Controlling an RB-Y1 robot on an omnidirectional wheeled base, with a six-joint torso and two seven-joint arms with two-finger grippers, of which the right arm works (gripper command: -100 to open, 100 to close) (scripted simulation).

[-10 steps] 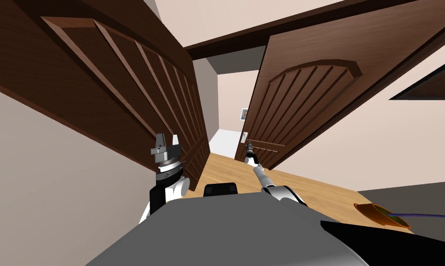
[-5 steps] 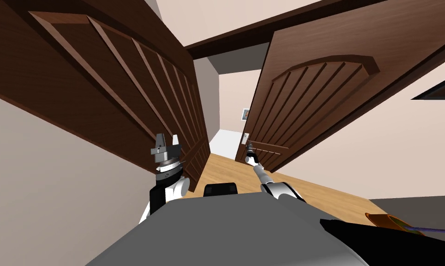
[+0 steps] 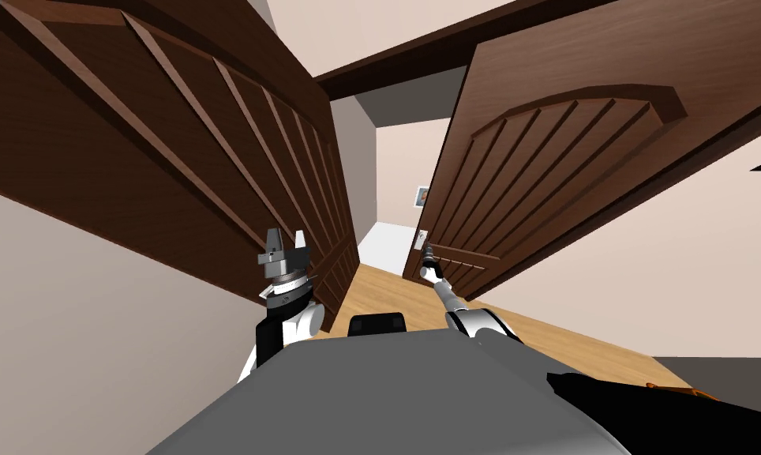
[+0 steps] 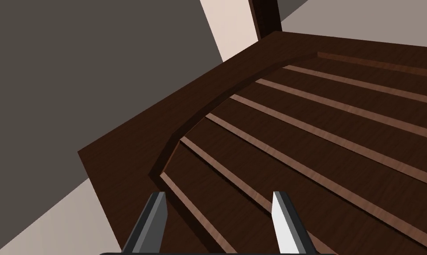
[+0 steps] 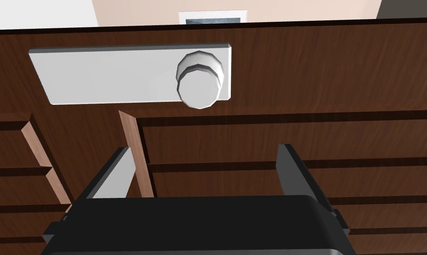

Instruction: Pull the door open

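Shifted: my head view, door [image 3: 545, 158] looming larger. Right gripper [image 5: 203, 150] spread wide, short of white knob [image 5: 199, 86] (untouched); left gripper [image 4: 219, 199] likewise parted.

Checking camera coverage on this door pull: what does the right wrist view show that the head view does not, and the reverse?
Right wrist view: the round knob on its white plate, and the right gripper, fingers open, short of the knob. Head view: the left gripper raised by the other door, and the wood floor. Both: the dark brown door with the right gripper at its plate.
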